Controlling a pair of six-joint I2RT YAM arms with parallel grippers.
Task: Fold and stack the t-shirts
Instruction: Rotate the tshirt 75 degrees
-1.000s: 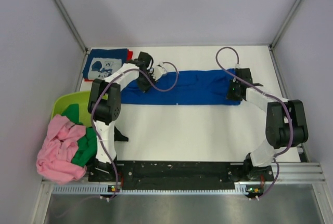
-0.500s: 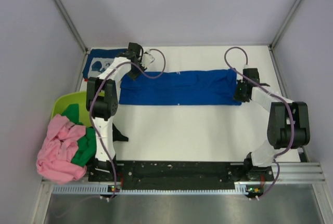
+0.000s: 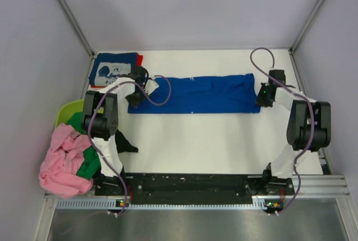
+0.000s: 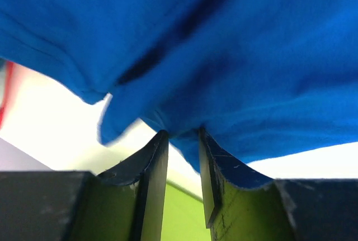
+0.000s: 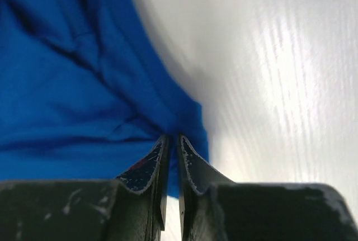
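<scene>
Grip: my left pincer [image 4: 182, 135] is part open over blue tee [image 3: 196, 93] at its left end | right pincer [image 5: 170, 137] pinches its right end | why: likely pulling it flat for folding

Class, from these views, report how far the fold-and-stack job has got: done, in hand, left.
Done: navy tee folded, far left. In hand: left tool is part open at one end and right tool pinches the other end of the blue tee, stretched as a long band. Left: pink tee and green tee, crumpled at the tub.
</scene>
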